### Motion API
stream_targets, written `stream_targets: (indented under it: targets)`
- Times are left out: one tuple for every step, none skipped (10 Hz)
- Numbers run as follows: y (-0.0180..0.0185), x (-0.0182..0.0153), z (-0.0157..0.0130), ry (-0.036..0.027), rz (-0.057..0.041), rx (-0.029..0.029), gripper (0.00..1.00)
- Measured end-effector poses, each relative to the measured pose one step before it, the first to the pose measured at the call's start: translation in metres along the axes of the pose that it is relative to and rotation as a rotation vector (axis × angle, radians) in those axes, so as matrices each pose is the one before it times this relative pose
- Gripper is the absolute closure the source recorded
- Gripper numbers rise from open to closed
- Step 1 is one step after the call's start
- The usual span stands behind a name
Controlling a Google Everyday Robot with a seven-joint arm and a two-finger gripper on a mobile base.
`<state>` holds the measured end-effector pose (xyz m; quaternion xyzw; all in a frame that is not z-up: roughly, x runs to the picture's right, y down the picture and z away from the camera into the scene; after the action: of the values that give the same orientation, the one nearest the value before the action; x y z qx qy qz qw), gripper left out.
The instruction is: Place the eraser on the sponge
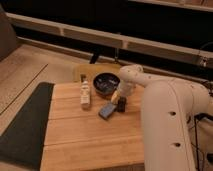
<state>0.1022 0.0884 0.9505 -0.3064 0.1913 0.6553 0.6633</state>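
The eraser (121,104), a small dark block, stands on the wooden table (90,140) just right of the sponge (106,110), a flat blue pad. My gripper (121,97) comes down from the white arm (150,87) and sits right over the eraser, at or touching its top. The arm's bulk hides the table's right side.
A dark bowl (106,83) sits behind the sponge. A tall white-and-tan carton (85,94) stands to the left. A small yellowish-orange finger of my gripper shows between the bowl and the eraser. A dark mat (22,125) runs along the table's left edge.
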Motion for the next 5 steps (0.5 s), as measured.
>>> stream_targets:
  targets:
    - [0.00136, -0.00132, 0.00113, 0.01191, -0.01558, 0.01112, 0.56]
    - [0.00010, -0.00221, -0.00017, 0.00010, -0.00634, 0.00578, 0.64]
    - [0.00052, -0.00305, -0.00020, -0.00282, -0.00525, 0.00422, 0.74]
    - [0.00129, -0.00205, -0.00019, -0.00254, -0.00317, 0.00155, 0.82]
    - [0.00082, -0.00317, -0.00126, -0.00702, -0.00023, -0.00044, 0.93]
